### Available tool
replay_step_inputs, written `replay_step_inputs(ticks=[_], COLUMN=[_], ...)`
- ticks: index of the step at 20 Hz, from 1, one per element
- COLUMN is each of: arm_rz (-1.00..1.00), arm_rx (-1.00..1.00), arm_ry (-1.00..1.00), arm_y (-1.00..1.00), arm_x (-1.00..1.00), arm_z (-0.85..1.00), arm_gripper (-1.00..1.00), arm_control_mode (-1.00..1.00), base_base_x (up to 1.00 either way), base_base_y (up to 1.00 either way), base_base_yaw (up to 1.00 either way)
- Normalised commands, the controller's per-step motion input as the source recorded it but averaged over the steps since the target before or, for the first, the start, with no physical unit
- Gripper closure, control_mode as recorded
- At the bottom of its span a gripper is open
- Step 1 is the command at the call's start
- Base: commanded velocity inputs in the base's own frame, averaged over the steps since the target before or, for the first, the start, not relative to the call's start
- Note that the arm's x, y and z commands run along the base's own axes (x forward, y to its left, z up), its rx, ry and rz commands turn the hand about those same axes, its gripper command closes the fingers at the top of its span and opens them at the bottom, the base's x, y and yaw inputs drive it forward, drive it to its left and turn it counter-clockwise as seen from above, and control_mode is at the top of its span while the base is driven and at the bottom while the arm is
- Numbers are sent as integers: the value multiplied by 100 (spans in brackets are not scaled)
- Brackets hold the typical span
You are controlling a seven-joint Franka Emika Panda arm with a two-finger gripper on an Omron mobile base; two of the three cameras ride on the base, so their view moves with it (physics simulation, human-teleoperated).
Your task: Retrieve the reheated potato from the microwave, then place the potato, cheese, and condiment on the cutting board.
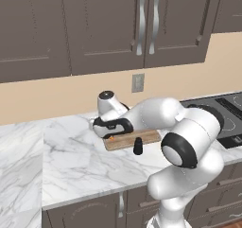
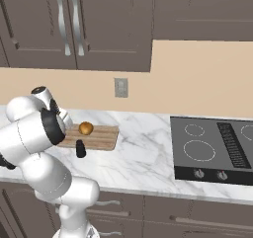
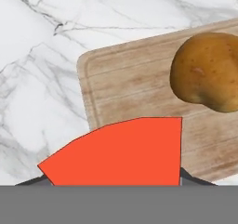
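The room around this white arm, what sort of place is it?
A kitchen, though a computer-rendered one. A marble counter runs under dark wall cabinets, a black cooktop is set into it, and a potato sits on a wooden cutting board.

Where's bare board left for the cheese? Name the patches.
Bare wood lies on the cutting board from the potato out to the rounded corner and edge, just ahead of the cheese in the gripper. There is bare wood on the potato's other side too, and the condiment stands along the board's front edge.
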Motion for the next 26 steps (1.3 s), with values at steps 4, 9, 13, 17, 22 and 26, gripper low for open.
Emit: replay_step_inputs(ticks=[4, 9, 13, 17, 22, 26], arm_rz=[-11, -6, -2, 0, 0, 0], arm_rx=[0, 0, 0, 0, 0, 0], arm_ry=[0, 2, 2, 3, 4, 1], arm_y=[-35, -16, 0, 0, 0, 0], arm_x=[14, 5, 0, 2, 5, 2], arm_z=[0, -5, -16, -18, -23, -22], arm_gripper=[100, 100, 100, 100, 100, -100], arm_control_mode=[-100, -100, -100, -100, -100, -100], base_base_x=[0, 0, 0, 0, 0, 0], base_base_y=[0, 0, 0, 0, 0, 0], base_base_yaw=[0, 0, 0, 0, 0, 0])
